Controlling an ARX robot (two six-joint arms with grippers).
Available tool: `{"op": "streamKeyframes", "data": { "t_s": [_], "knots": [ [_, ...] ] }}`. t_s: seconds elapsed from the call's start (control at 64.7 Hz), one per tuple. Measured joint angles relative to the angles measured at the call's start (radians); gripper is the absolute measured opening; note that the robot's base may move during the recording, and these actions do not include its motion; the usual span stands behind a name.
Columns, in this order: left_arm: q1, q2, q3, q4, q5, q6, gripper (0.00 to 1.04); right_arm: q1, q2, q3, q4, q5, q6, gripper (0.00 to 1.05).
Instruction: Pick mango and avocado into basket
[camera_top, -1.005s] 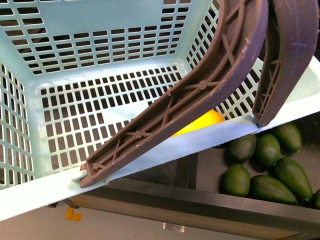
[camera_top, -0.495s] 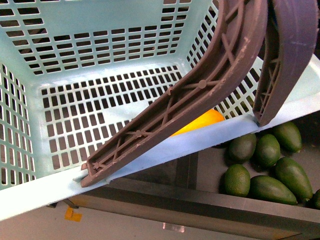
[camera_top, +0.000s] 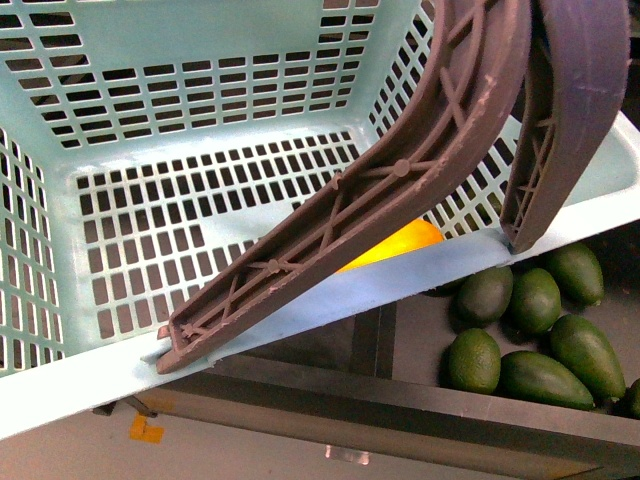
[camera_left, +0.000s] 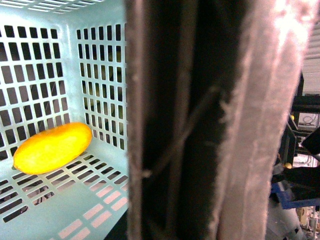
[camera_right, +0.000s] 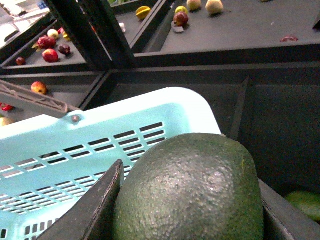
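- Front view: the basket (camera_top: 60, 390) fills most of the frame, its pale turquoise lattice floor and walls seen from above, with the near rim running slantwise across the lower part.
- Two brown ribbed handles (camera_top: 400, 190) lie folded across the basket's right side; the longer one reaches down to the near rim.
- Under that long handle the mango (camera_top: 405, 240) peeks out, yellow-orange, on the basket floor close against the near wall.
- Outside the basket, beyond the near rim on the right, a cluster of green avocados (camera_top: 530, 345) lies in a dark tray (camera_top: 420, 340), several touching one another.
- Neither arm shows in this view.
- Left wrist view: the mango (camera_left: 52, 147) lies on its side on the slotted floor, near the corner where two lattice walls meet. A broad dark and pale blurred shape fills the middle and right; it is probably one of the handles very close to the lens. The left gripper's jaws cannot be told from this.
- Right wrist view: the right gripper (camera_right: 187, 200) is closed around the avocado (camera_right: 192, 190), a dark, pebbled olive-green fruit pinched between two dark fingers (camera_right: 92, 212), one on each side.
- The held avocado sits just beside the basket's rim (camera_right: 165, 107), outside it by the look of it, above the dark tray.
- Farther off, dark shelves carry scattered small fruits (camera_right: 50, 52), red and yellowish.
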Motion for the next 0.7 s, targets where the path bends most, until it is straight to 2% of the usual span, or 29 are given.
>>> {"op": "streamKeyframes", "data": {
  "t_s": [0.325,0.464,0.541,0.603,0.634,0.696],
  "knots": [
    [0.003,0.0,0.0,0.0,-0.007,-0.003,0.14,0.022,0.007,-0.002,-0.015,0.03,0.033,0.97],
    [0.003,0.0,0.0,0.0,-0.006,-0.002,0.14,-0.001,-0.036,-0.021,-0.023,0.063,0.033,0.96],
    [0.003,0.0,0.0,0.0,-0.005,-0.002,0.14,-0.04,-0.095,-0.059,-0.01,0.127,0.017,0.95],
    [0.003,0.0,0.0,0.0,-0.005,-0.001,0.14,-0.084,-0.151,-0.152,0.173,0.23,-0.101,0.83],
    [0.003,0.0,0.0,0.0,-0.004,0.0,0.14,-0.112,-0.184,-0.21,0.253,0.235,-0.161,0.76],
    [0.003,0.0,0.0,0.0,-0.002,-0.002,0.14,-0.144,-0.233,-0.291,0.311,0.221,-0.236,0.66]
  ]
}}
